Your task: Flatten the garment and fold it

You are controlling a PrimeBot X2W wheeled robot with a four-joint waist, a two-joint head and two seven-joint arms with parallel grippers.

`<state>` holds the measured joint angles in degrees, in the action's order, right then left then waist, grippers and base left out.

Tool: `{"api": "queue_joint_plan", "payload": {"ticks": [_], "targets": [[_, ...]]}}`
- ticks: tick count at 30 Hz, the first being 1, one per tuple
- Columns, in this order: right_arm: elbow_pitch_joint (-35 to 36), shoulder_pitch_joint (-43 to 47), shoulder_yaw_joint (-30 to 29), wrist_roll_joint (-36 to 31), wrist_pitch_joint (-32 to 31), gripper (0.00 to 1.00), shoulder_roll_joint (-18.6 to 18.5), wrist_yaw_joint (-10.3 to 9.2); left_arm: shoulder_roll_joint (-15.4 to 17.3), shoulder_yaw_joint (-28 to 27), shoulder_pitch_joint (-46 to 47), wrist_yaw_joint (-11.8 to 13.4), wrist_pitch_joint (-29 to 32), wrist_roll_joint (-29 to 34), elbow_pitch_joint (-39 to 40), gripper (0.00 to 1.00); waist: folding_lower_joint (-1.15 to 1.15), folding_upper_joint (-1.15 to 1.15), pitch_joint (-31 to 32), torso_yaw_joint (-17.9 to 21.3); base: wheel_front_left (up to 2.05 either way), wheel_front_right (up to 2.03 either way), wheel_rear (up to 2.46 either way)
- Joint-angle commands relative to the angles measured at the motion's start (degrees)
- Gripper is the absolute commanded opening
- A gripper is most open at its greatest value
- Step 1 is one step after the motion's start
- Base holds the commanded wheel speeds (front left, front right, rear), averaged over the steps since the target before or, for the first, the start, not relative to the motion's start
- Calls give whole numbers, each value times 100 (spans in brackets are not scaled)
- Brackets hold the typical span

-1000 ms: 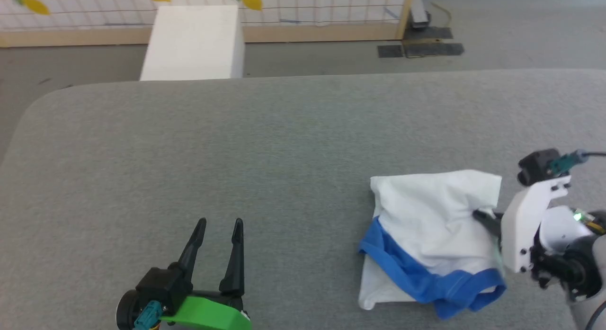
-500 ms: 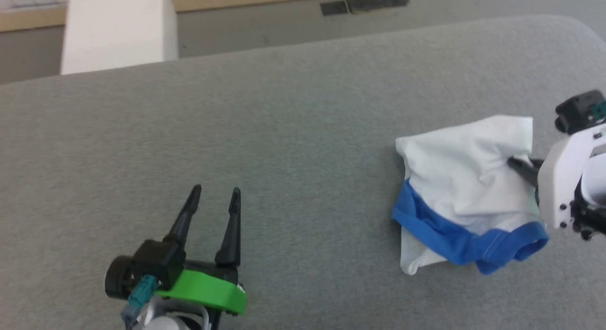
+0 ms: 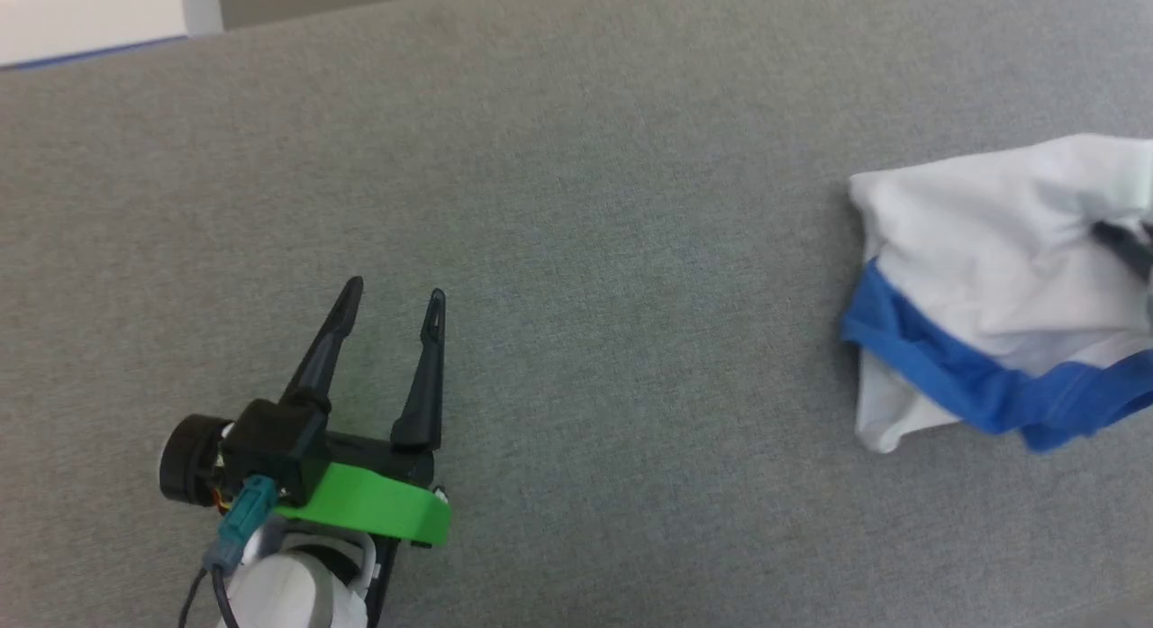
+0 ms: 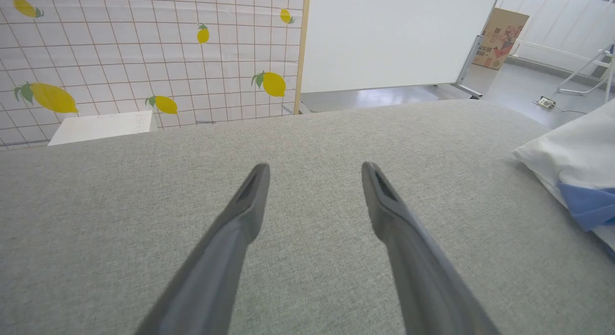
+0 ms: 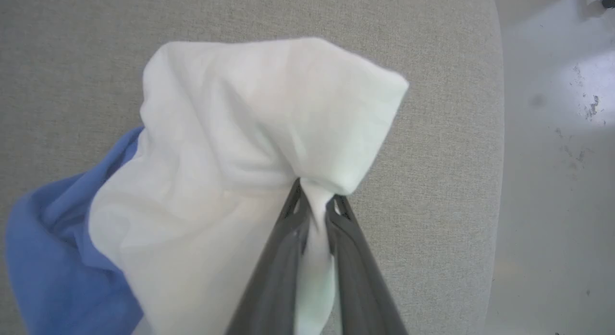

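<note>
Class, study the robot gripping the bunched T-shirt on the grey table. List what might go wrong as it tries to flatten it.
1. The right gripper pinches only a small pucker of the garment; a pull may slip the cloth free.
2. The left gripper hangs open, apart from the garment; a one-sided pull may drag the whole bundle instead of spreading it.

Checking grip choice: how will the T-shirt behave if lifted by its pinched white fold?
Probably floppy: the T-shirt creases and bunches at the right tool. Likely light: one small pinch tents it. The rest would probably dangle.
</note>
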<state>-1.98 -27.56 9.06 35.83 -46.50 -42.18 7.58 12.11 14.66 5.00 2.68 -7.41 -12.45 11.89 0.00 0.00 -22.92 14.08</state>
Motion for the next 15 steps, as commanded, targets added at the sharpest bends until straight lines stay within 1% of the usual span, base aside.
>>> {"api": "queue_joint_plan", "payload": {"ticks": [1,10,15], "targets": [[-42,-157,34,2,143,0,-137,-9,61,-19,115,46,25,56,62,100,0,0,-223,99,0,0,0],[-478,-667,237,-209,778,0,-892,-9,218,-7,262,83,229,195,416,100,0,0,-640,75,0,0,0],[-855,-908,305,-372,1073,0,-1192,-9,302,12,388,90,338,289,586,100,0,0,-877,59,0,0,0]]}}
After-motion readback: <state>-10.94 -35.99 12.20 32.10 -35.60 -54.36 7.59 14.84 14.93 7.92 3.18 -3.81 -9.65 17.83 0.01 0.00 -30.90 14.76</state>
